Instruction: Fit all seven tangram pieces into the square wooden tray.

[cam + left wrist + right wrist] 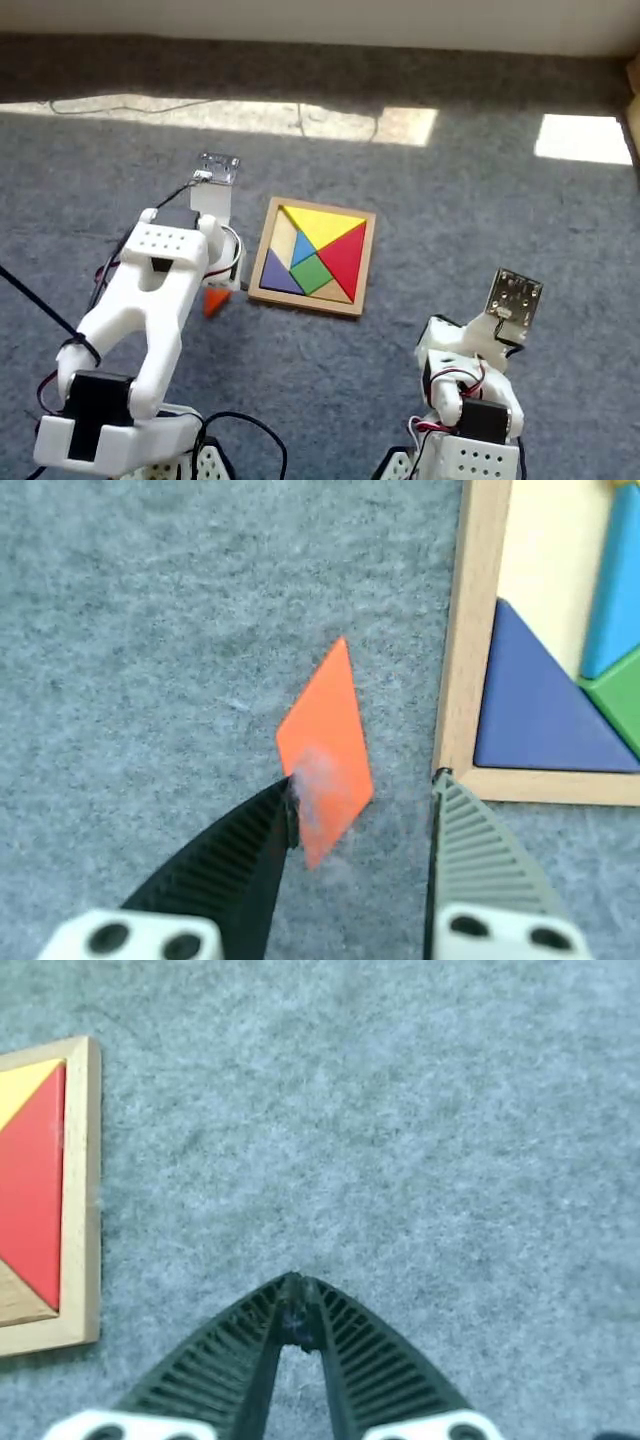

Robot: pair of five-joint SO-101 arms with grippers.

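Note:
The square wooden tray [366, 262] lies mid-carpet holding a yellow triangle [325, 225], a red triangle [345, 258], a green piece [313, 272], a light blue piece [301, 248] and a dark blue triangle [275, 277]. An orange parallelogram [325, 745] lies on the carpet just outside the tray's rim [470, 630], also seen as the orange piece [215, 300] under the left arm. My left gripper [365, 792] is open around its near end, with the dark finger [270, 830] touching its edge. My right gripper [297, 1300] is shut over bare carpet, apart from the tray's edge [85, 1190].
Pale wood-coloured areas show in the tray beside the light blue piece [284, 243] and at its near right corner [336, 291]. Grey carpet lies all around. Sunlit patches [585, 138] fall across the far side, with a wall edge behind.

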